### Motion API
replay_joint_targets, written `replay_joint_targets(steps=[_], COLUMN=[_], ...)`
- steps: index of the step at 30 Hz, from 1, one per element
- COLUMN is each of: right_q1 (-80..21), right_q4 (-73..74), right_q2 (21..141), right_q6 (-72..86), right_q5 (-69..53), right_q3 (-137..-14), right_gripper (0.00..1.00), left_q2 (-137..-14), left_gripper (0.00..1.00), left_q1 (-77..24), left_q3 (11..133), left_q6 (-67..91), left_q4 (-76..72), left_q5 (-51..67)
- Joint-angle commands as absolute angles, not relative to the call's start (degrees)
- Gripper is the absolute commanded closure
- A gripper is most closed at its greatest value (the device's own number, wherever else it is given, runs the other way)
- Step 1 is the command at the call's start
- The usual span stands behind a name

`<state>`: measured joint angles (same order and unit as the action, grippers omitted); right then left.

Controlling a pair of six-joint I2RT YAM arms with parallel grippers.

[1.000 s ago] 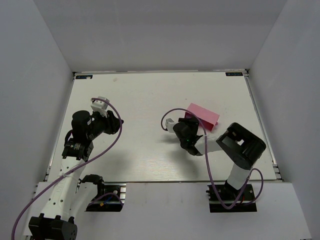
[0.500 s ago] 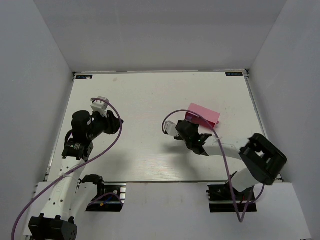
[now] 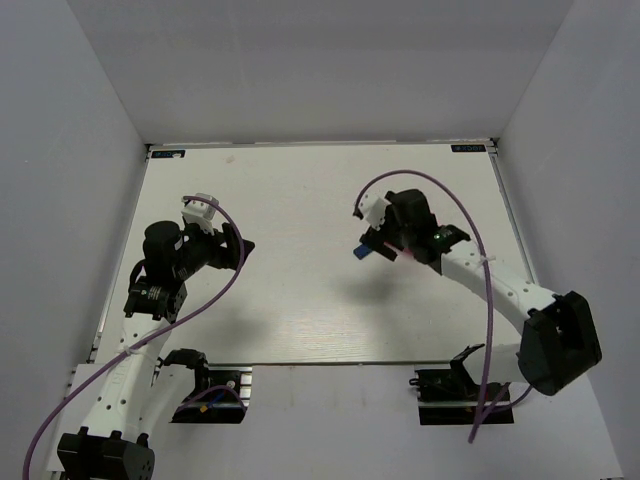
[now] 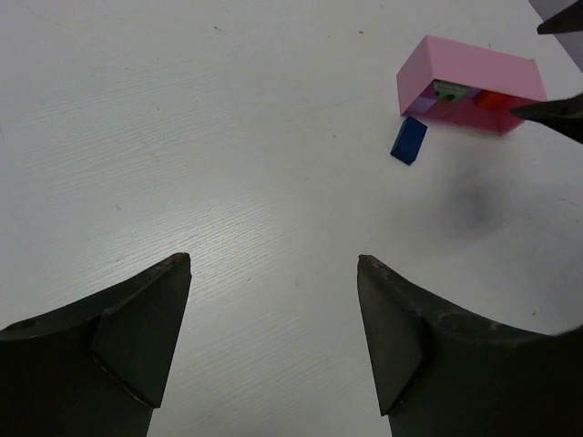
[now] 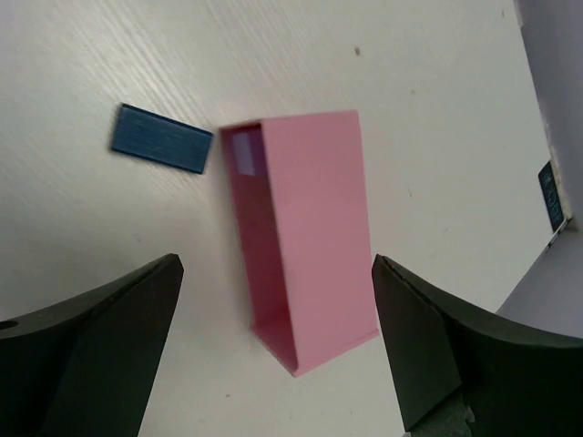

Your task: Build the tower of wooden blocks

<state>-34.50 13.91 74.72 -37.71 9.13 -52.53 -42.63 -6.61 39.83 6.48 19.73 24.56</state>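
The pink tray (image 4: 469, 71) lies on its side with its open face toward the front of the table. Inside it I see a lilac block (image 4: 420, 100), a green block (image 4: 446, 89) and a red block (image 4: 492, 98). A blue brick (image 4: 409, 140) lies flat on the table just outside the opening, and it also shows as the blue brick (image 5: 162, 138) and the blue brick (image 3: 358, 253). My right gripper (image 5: 276, 261) hangs open above the pink tray (image 5: 305, 228), holding nothing. My left gripper (image 4: 273, 259) stands open over bare table, far left of the blocks.
Grey walls enclose the white table (image 3: 280, 190) on three sides. In the top view the right arm (image 3: 500, 285) reaches in from the right and covers most of the tray. The left arm (image 3: 165, 265) stays near the left edge.
The right arm has risen and turned its gripper. Both grippers have opened wider. The blue brick now shows beside the tray.
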Motion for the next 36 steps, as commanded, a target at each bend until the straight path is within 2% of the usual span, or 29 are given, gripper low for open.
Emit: replay_joint_targets(steps=[1,13,22,36], right_q1=[-28.66,-19.16,-13.89,-10.90], right_q4=[20.55,26.72,26.19,26.54], right_q2=[77.78,88.67,93.69,99.75], right_q6=[-36.39,-42.80,-45.26,-47.81], right_q5=[0.53,-10.98,-11.34,-13.36], right_q3=[-59.13,-65.74,-68.64,-71.54], right_gripper=[0.10,0.10,0.10,0.10], left_q2=[-41.84,-41.84,-41.84,-41.84], left_gripper=[0.16,0.12,0.11,0.10], left_q1=[-6.77,-6.77,-6.77,-6.77], left_q3=[40.96,40.96,40.96,40.96], left_q6=[6.42,6.42,6.42,6.42], left_q4=[19.86,19.86,19.86,19.86], left_q5=[25.31,27.15,27.16,27.16])
